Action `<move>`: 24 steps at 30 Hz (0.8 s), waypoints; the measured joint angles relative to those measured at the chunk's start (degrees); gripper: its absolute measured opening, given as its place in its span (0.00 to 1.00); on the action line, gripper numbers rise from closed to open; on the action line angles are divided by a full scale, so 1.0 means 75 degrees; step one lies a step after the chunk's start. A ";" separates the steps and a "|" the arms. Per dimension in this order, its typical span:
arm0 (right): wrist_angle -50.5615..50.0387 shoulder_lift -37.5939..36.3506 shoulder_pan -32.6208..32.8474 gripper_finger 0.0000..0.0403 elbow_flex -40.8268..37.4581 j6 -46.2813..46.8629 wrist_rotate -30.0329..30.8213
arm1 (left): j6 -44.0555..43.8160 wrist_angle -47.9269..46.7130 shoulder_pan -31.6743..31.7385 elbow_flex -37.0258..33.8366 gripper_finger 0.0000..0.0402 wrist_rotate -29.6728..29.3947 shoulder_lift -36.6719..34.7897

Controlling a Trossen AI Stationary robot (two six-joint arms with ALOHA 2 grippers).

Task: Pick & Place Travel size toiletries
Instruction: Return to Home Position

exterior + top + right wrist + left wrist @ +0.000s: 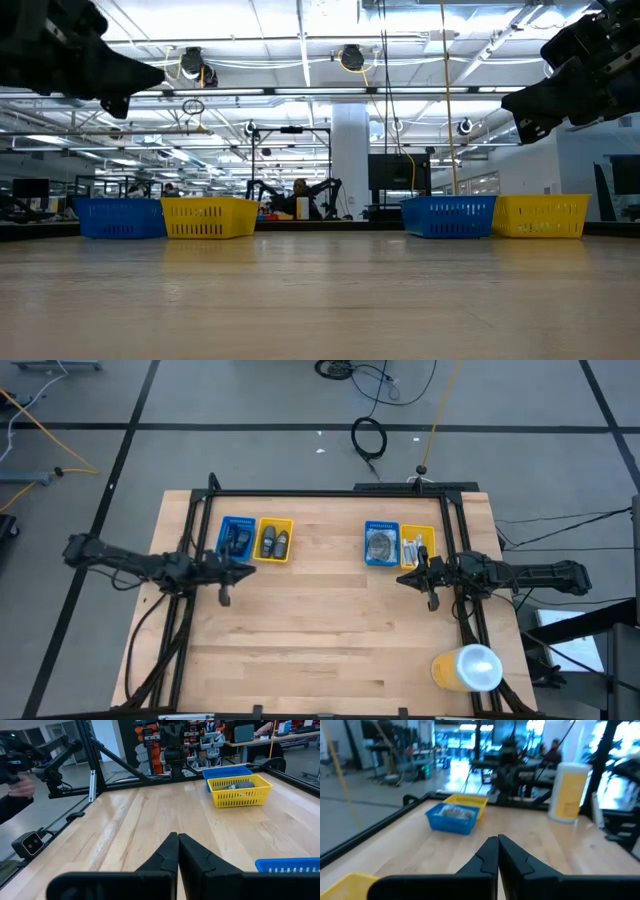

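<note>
The toiletries lie in four small trays along the table's far side. Dark pieces (237, 540) fill the left blue tray, and dark grey ovals (273, 543) sit in the yellow tray beside it. Grey wrapped discs (380, 545) are in the right blue tray, white tubes (412, 549) in the right yellow one. My left gripper (225, 598) hovers near the left trays, shut and empty (497, 838). My right gripper (432, 601) hovers near the right trays, also shut and empty (177, 835).
A big yellow cylinder with a white top (468, 668) stands at the table's near right corner. A black frame (330, 493) runs along the far and side edges. Bare wood (320, 620) spreads between the arms. A person's hand (20, 784) shows beyond the table.
</note>
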 joint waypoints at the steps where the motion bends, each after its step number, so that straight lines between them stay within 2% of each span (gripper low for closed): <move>1: 0.0000 0.0000 0.0001 0.00 0.0000 0.0001 0.0000 | 0.0023 -0.0014 0.0046 -0.0111 0.02 0.0133 -0.0240; 6: 0.0000 0.0003 0.0002 0.00 0.0000 0.0000 0.0000 | 0.0270 -0.0153 0.0250 -0.0599 0.01 0.0767 -0.1245; 9: 0.0000 0.0000 0.0003 0.00 0.0000 0.0001 0.0000 | 0.0298 -0.0712 0.0402 -0.0648 0.01 0.1040 -0.1704; 14: 0.0000 0.0003 0.0003 0.00 0.0000 0.0002 -0.0002 | 0.0428 -0.1099 0.0570 -0.0641 0.00 0.2027 -0.2158; 24: 0.0000 0.0000 0.0003 0.00 0.0000 0.0000 0.0000 | 0.0668 -0.1401 0.0637 -0.0636 0.06 0.2086 -0.2140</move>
